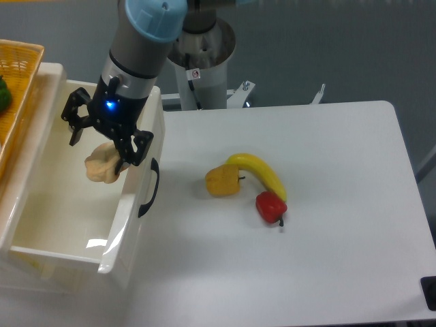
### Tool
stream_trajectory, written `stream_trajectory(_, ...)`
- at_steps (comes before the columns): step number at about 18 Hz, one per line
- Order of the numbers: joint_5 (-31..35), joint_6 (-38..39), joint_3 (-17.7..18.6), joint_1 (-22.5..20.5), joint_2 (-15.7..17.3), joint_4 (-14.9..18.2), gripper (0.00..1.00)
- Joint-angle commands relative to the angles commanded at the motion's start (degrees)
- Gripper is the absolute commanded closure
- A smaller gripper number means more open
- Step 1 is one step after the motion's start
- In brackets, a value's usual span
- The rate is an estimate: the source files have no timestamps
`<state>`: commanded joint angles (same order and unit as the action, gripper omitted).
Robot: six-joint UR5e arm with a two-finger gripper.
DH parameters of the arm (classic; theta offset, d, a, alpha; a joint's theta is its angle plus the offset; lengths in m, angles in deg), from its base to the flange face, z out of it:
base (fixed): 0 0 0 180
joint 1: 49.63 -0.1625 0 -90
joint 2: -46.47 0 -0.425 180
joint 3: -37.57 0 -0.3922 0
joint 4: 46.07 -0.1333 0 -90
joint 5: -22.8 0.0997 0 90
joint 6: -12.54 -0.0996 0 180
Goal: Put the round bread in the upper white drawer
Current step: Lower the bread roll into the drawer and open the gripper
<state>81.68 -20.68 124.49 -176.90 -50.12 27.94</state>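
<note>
At far left we see a woven yellow basket [17,75] with something green at its edge, sitting above the upper white drawer [48,225], which stands pulled open with its black handle [148,187] facing the table. Over the drawer's open cavity hangs the gripper [102,146], its black fingers spread apart, a blue light glowing on its wrist. The round bread [102,163] sits just beneath the fingers, inside the drawer's outline near the front wall; we cannot tell whether a finger touches it. Further right on the white table [327,259] lie a yellow-orange pepper [223,181], a banana [262,174] and a red pepper [271,206], clustered together.
</note>
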Motion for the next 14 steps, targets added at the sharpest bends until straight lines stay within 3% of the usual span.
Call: stream_trajectory(14, 0.0, 0.0, 0.0, 0.7, -0.5, 0.0, 0.06)
